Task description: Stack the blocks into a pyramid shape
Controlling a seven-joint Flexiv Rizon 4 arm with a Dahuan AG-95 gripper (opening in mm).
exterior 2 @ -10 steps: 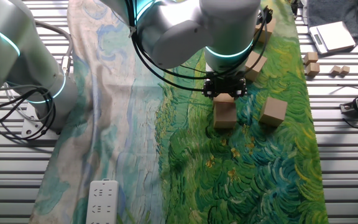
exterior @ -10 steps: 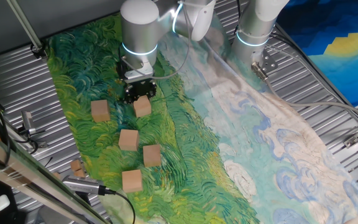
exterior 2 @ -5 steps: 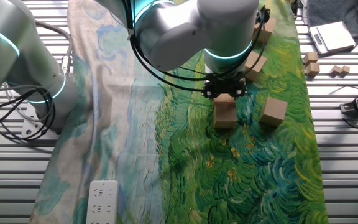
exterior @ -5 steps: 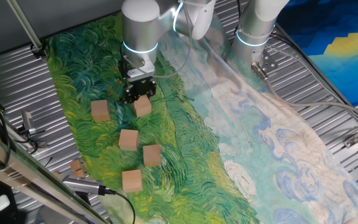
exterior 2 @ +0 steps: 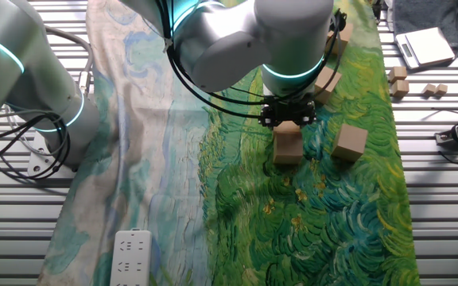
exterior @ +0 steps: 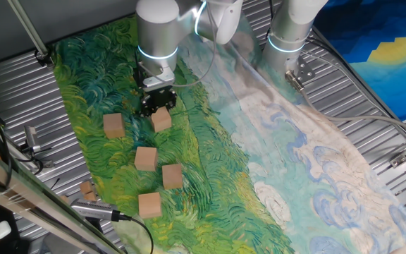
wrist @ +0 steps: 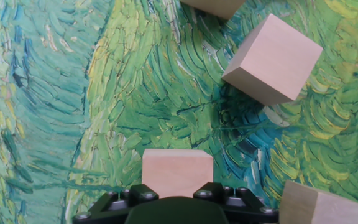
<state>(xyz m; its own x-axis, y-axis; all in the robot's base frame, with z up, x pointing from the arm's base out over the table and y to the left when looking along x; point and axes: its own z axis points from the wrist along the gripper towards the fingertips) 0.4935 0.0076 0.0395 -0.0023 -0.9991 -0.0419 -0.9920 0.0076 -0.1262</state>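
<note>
Your gripper [exterior: 156, 107] sits just above one block [exterior: 162, 121]; the jaws are spread about halfway. Hand view alone shows that block [wrist: 177, 173] right at the fingers, with another [wrist: 273, 59] at 2 o'clock. One fixed view adds four more blocks [exterior: 146, 158] at 7 o'clock on the painted cloth [exterior: 210, 141].

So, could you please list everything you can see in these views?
blocks: five visible, light tan wood, scattered on the green part of the cloth, one directly under the pincer
cloth: one, green and blue painted print, spread across the middle
small scraps: a few, tan, beside the cloth
power strip: one, white, on the cloth's pale part
arms: two, silver-grey, one above the blocks
pincer: one, black, about half open
</note>
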